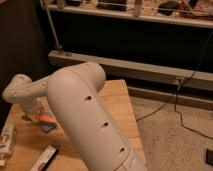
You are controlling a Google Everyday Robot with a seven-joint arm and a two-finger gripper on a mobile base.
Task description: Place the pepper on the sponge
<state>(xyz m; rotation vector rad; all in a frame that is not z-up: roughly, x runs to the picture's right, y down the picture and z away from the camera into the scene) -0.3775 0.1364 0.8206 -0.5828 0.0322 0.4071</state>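
Jaws unreadable, gripper [35, 111] beside pepper [46, 118], just above sponge [48, 128], near left edge of table [122, 102], arm [85, 117] over middle.

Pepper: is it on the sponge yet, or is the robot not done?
Nearly. Done: the pepper lies right at the sponge, against its upper edge. In hand: the gripper is low over the table, next to the pepper; whether it grips it, I cannot tell. Left: letting go and lifting away.

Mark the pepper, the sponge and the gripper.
pepper [47, 119]: camera view, middle of its orange body.
sponge [49, 128]: camera view, blue patch showing just below the pepper.
gripper [37, 114]: camera view, its lower end, just left of the pepper.
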